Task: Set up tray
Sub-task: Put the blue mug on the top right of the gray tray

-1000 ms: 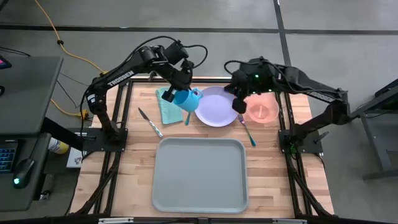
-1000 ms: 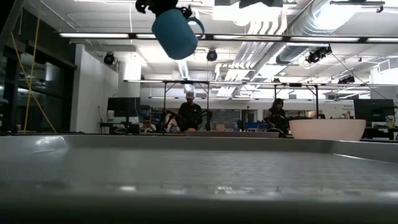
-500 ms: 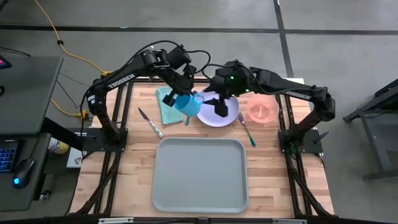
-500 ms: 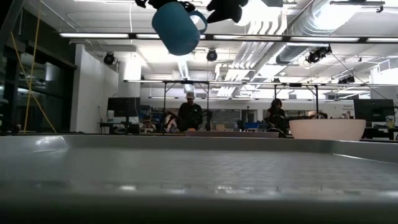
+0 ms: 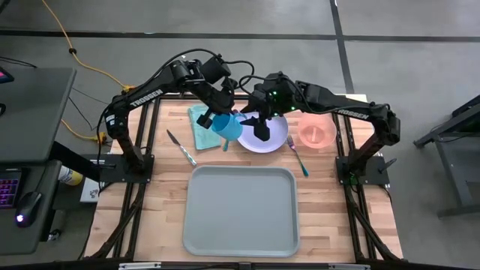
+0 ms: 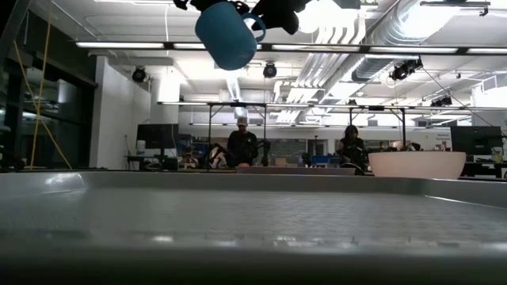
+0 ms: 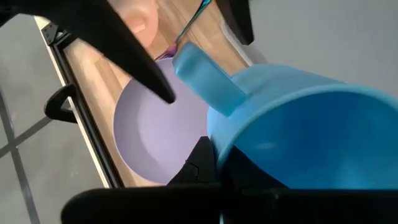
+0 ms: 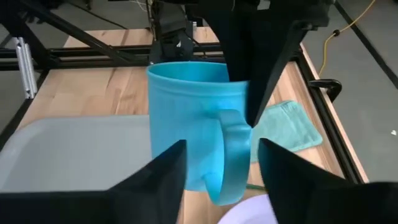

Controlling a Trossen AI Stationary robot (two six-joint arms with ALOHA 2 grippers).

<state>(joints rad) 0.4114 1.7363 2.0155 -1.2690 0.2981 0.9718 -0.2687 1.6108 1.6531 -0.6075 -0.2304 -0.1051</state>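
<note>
The tray point(image 5: 241, 210) lies flat on the wooden table point(image 5: 161, 195), nearer the front edge than the lavender plate point(image 5: 274, 137). Beyond the tray and above the plate's edge, the left gripper point(image 5: 217, 112) grasps a blue mug point(image 5: 226, 124) by its rim, lifted clear of the table. The right gripper point(image 5: 259, 124) hangs over the plate with fingers spread on either side of the mug's handle point(image 8: 229, 152).

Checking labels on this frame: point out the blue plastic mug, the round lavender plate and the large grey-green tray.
Blue plastic mug point(image 8: 186, 118), right wrist view, side wall.
Round lavender plate point(image 5: 274, 139), high view, bare right part.
Large grey-green tray point(image 5: 240, 214), high view, bare floor.
</note>
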